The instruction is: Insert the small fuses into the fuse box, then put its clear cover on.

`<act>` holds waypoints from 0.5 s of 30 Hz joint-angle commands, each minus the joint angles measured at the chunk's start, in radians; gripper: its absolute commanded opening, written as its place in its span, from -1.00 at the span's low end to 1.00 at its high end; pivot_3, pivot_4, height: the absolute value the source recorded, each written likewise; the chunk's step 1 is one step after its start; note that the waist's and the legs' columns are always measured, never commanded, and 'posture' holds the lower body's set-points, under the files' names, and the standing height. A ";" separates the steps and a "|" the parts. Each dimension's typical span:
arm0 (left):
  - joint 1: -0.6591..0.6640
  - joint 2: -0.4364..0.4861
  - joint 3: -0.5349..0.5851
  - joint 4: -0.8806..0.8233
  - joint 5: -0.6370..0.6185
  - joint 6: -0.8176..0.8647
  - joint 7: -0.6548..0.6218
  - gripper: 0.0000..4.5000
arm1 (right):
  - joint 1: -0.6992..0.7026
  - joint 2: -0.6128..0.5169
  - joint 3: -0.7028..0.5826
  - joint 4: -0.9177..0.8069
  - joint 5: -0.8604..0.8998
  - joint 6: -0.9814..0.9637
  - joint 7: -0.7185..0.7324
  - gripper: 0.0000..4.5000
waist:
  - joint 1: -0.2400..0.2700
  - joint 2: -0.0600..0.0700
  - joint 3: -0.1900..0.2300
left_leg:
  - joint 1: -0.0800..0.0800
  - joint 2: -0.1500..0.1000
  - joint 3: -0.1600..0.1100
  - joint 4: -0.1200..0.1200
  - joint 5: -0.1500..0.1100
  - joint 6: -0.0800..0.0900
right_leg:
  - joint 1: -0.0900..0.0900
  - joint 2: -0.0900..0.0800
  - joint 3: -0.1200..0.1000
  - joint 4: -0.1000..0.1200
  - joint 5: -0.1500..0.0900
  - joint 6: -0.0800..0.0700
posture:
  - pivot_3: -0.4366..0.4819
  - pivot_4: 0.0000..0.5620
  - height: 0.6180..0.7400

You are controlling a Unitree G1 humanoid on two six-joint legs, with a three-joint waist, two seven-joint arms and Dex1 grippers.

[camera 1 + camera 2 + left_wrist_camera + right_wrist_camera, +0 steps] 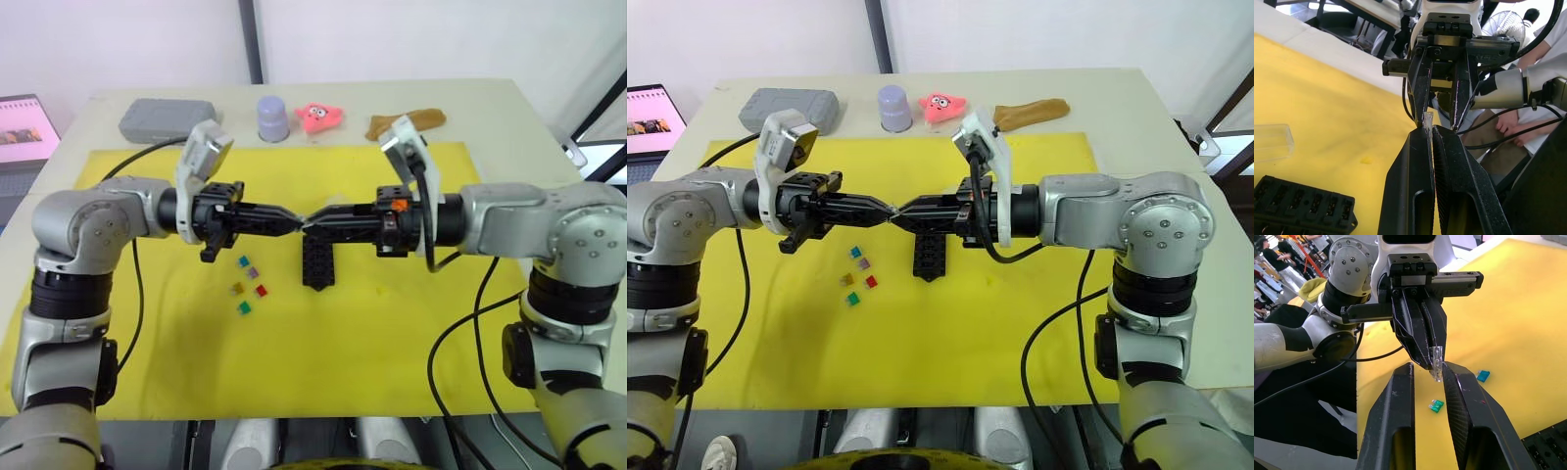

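The two grippers are meeting tip to tip in the air, just above the black fuse box, which is lying on the yellow mat near the middle of the desk. The left gripper is pinching a small clear fuse, its jaws clamped together on it, with the fuse sticking out past the tips. The right gripper is facing it, jaws standing a little apart on either side of that fuse and not closed on it.

Five more small fuses are lying loose on the mat just left of the fuse box, in teal, purple, amber, red and green. The clear cover is resting on the mat just beside the fuse box.

Along the far edge of the desk, a grey case, a lilac cup, a pink toy and a brown piece are sitting in a row.
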 commanded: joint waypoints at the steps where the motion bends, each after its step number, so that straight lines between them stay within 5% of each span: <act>1: -0.006 0.009 0.014 -0.014 -0.008 -0.017 0.004 -1.00 | -0.018 -0.013 0.008 -0.014 0.047 -0.031 -0.003 -0.59 | 0.000 0.000 0.000 | 0.000 0.000 0.000 0.000 0.000 0.000 | 0.000 0.000 0.000 0.000 0.000 0.000 | -0.05 -0.47 1.00; 11: 0.006 0.014 0.018 -0.022 -0.013 -0.014 0.007 -1.00 | -0.015 -0.032 0.040 -0.011 0.072 -0.063 -0.014 -0.59 | 0.000 0.000 0.000 | 0.000 0.000 0.000 0.000 0.000 0.000 | 0.000 0.000 0.000 0.000 0.000 0.000 | -0.05 -0.47 1.00; 14: 0.009 0.014 0.020 -0.027 -0.016 -0.010 0.011 -1.00 | -0.015 -0.036 0.048 -0.012 0.077 -0.070 -0.016 -0.99 | 0.000 0.000 0.000 | 0.000 0.000 0.000 0.000 0.000 0.000 | 0.000 0.000 0.000 0.000 0.000 0.000 | -0.05 -0.47 1.00; 15: 0.011 0.015 0.021 -0.029 -0.018 -0.009 0.012 -1.00 | -0.015 -0.037 0.050 -0.012 0.080 -0.073 -0.017 -0.99 | 0.000 0.000 0.000 | 0.000 0.000 0.000 0.000 0.000 0.000 | 0.000 0.000 0.000 -0.001 0.000 0.000 | -0.05 -0.47 1.00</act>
